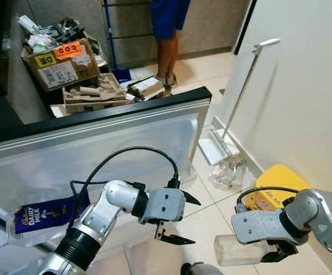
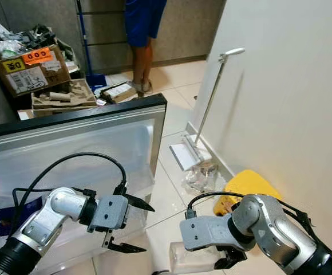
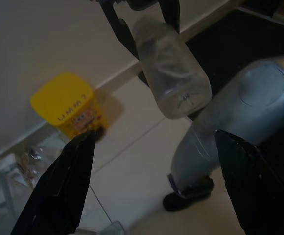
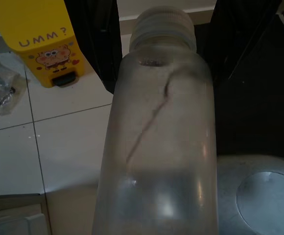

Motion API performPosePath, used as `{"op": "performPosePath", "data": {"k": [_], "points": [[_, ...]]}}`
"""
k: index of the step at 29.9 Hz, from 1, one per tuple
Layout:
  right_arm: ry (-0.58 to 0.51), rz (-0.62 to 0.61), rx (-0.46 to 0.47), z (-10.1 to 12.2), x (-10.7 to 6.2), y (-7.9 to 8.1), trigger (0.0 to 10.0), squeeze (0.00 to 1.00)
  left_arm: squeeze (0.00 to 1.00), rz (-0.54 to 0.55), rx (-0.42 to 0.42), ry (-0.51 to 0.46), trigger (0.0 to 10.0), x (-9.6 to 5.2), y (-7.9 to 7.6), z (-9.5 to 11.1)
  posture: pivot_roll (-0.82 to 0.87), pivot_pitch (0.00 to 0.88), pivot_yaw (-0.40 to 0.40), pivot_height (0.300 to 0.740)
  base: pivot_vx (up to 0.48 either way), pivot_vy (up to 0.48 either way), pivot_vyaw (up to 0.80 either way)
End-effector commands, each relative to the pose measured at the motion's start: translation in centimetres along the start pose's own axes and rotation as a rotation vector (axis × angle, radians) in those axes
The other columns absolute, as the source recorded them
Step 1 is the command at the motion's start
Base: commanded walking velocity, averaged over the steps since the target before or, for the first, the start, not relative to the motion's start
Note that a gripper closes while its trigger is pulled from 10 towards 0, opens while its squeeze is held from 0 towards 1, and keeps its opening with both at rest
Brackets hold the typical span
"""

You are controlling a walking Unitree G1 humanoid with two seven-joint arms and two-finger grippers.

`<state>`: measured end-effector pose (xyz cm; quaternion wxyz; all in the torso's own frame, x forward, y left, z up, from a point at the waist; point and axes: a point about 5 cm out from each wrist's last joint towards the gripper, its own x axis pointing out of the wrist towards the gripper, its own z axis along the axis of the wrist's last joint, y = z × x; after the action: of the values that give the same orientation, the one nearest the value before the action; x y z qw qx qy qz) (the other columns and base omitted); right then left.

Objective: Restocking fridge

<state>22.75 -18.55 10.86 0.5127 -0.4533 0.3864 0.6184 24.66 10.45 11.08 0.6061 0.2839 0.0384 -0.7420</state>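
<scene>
Right tool (image 1: 279, 252) clamped across clear plastic bottle (image 1: 234, 250), held sideways low over the floor, beside open fridge door (image 1: 97, 143). Left tool (image 1: 174, 220) spread apart, holding nothing. Smooth round wall, narrow pinch: could roll or slip out on swinging toward fridge, or knock door edge.

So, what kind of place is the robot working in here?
Probably a home kitchen or utility corner: an open fridge door with a chocolate bar in its shelf, a tiled floor, and cardboard boxes piled behind.
</scene>
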Motion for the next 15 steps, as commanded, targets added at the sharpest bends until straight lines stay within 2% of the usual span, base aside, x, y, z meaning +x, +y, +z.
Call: {"op": "performPosePath", "data": {"k": [1,2,4,11,13,15], "points": [[-0.002,-0.015,-0.016,0.1,-0.1,-0.4,10.0,0.0,0.0,-0.038,0.007,0.053,10.0,0.0,-0.4,-0.1,-0.12,0.095,-0.07,0.74,0.0,0.0,0.0],[-0.005,-0.024,-0.016,0.3,-0.1,-0.6,10.0,0.0,0.0,-0.047,0.009,0.086,10.0,-0.2,-0.6,-0.2,-0.12,0.095,-0.07,0.74,0.0,0.0,0.0],[-0.009,-0.053,-0.014,0.4,0.0,-1.0,10.0,0.0,0.0,-0.041,-0.005,0.09,10.0,0.0,-0.7,-0.3,-0.12,0.097,-0.068,0.74,0.0,0.0,0.0],[-0.04,-0.109,-0.019,1.1,0.3,-2.0,10.0,0.0,0.0,0.01,-0.104,0.064,10.0,1.5,-1.2,0.1,-0.11,0.1,-0.066,0.74,0.0,0.0,0.0],[-0.043,-0.112,-0.018,1.1,0.3,-2.1,10.0,0.0,0.0,0.012,-0.109,0.071,10.0,1.6,-1.2,0.1,-0.11,0.1,-0.067,0.74,0.0,0.0,0.0],[-0.045,-0.115,-0.016,1.1,0.4,-2.2,10.0,0.0,0.0,0.039,-0.129,0.036,10.0,1.7,-1.0,0.6,-0.11,0.101,-0.068,0.74,0.0,0.0,0.0]]}}
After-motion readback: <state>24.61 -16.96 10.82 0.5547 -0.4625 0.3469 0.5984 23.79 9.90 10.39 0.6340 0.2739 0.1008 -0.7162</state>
